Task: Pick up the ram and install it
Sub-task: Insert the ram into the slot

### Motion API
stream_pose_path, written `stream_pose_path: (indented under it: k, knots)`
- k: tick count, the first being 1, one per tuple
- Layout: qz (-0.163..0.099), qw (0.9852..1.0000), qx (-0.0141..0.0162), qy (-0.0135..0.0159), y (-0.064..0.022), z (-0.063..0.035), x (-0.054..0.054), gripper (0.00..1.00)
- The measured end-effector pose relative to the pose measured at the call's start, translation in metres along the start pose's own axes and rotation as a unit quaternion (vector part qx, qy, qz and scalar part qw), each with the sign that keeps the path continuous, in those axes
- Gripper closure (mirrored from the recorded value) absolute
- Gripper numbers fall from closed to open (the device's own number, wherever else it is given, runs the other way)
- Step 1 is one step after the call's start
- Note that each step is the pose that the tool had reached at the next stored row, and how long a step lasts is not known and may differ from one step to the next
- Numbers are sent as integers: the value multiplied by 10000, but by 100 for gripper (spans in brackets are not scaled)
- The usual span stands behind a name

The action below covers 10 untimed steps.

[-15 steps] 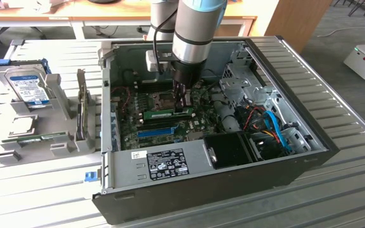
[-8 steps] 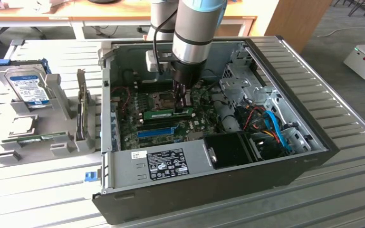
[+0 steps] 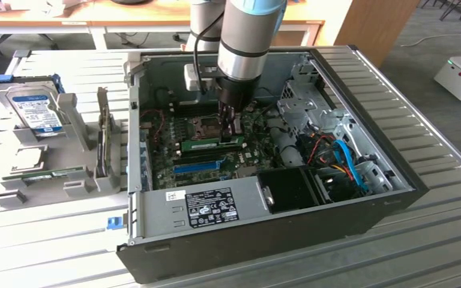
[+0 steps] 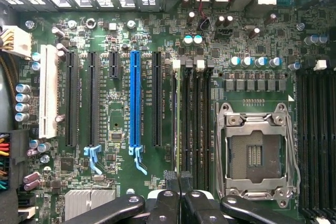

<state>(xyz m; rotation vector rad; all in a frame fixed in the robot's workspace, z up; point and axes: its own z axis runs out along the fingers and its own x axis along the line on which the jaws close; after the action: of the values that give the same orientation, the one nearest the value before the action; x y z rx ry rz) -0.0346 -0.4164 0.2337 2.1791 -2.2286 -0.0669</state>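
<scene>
Ribbed pale tabletop [image 3: 46, 240] carries an open computer case [image 3: 391, 192]. The arm's gripper [image 3: 232, 137] reaches down inside it, tips just beside the CPU socket [image 3: 206, 126]. The ram [image 3: 212, 144] stands on edge in a slot alongside that socket.

From the wrist, the gripper [image 4: 179, 178] has its fingers closed on the ram [image 4: 177, 108], seen edge-on next to the CPU socket [image 4: 257, 153].

white case sticker [image 3: 206, 207] print illegible, hard drive label [image 3: 38, 114] unreadable

even bright room light; pale table [image 3: 46, 240] washed out (mild glare), case [image 3: 254, 246] shadowed inside; motherboard [image 4: 118, 103] evenly lit.
</scene>
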Motion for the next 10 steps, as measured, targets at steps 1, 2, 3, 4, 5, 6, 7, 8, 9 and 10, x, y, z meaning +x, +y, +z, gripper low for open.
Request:
stream_pose_path:
  k: [1, 2, 3, 4, 5, 6, 7, 8, 9, 10]
  knots:
    - [-3, 10000, 0, 0, 0, 0, 0, 88]
    - [-4, 10000, 0, 1, 0, 0, 0, 88]
    - [-4, 10000, 0, 1, 0, 0, 0, 88]
    - [-5, 10000, 0, 0, 2, 0, 0, 88]
    - [-5, 10000, 0, 0, 3, 1, 0, 88]
    - [-4, 10000, 0, 1, 4, 1, 0, 88]
    - [-4, 10000, 0, 0, 4, 4, 0, 88]
    - [-4, 10000, 1, -1, 4, 8, 0, 88]
    - [-4, 10000, 0, 0, 4, 12, 0, 88]
    - [-4, 10000, 0, 1, 4, 16, 0, 88]
